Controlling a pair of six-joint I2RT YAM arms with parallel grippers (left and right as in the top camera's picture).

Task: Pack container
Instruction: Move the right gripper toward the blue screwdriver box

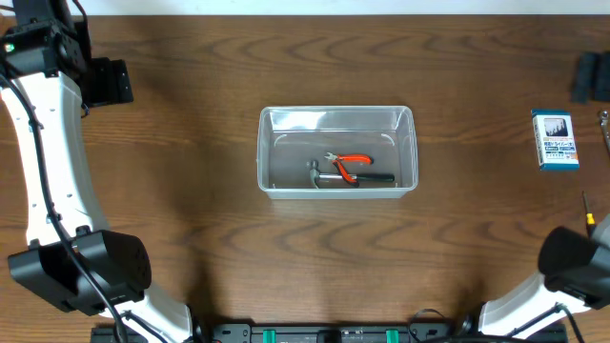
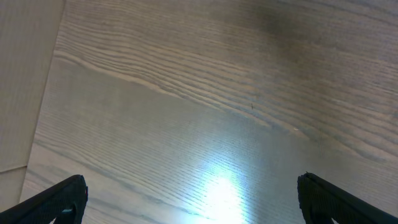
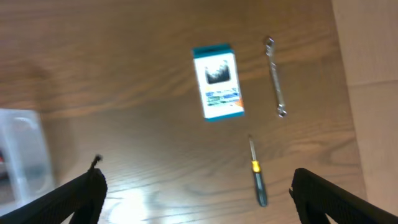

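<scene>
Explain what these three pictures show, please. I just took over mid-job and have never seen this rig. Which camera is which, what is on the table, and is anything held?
Two white robot arms sit at a wooden table. The top view looks straight down: the left arm and the right arm at the edges, the clear container in the middle. In it lie red-handled pliers and a dark-handled tool, possibly a small hammer. The other two pictures come from cameras on the wrists; the dark shapes in their bottom corners are gripper fingers. The left gripper is open over bare wood. The right gripper is open too, with a blue-and-white box, a wrench and a screwdriver in its view. Nothing is held.
</scene>
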